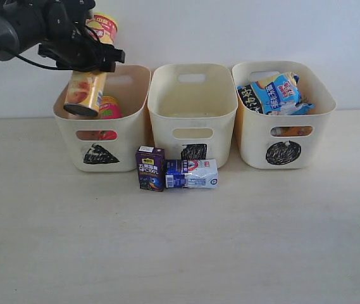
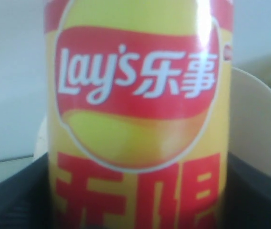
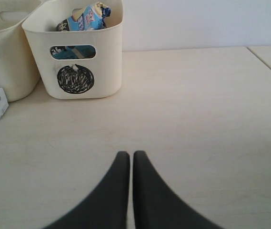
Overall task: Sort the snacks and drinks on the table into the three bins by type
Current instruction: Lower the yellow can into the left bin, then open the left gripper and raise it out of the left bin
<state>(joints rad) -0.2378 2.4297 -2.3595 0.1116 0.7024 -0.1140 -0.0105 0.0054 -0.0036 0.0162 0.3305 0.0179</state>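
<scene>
My left arm [image 1: 12,25]: rounded dark grey link with a slight sheen along the top, turning matt black further out. Wrist block [image 1: 81,47]: black, angular, built of several stacked housings; finer detail is too dark to tell. One thin black cable [image 1: 37,63] loops under the link. My right fingers [image 3: 116,191]: two plain black blades, smooth, broad at the root, curving to narrow rounded tips.

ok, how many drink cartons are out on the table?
2. A dark purple box carton stands upright in front of the middle cream plastic bin, at its left corner; a blue-and-white box carton lies on its side right beside it. Bin interiors are partly hidden.
</scene>
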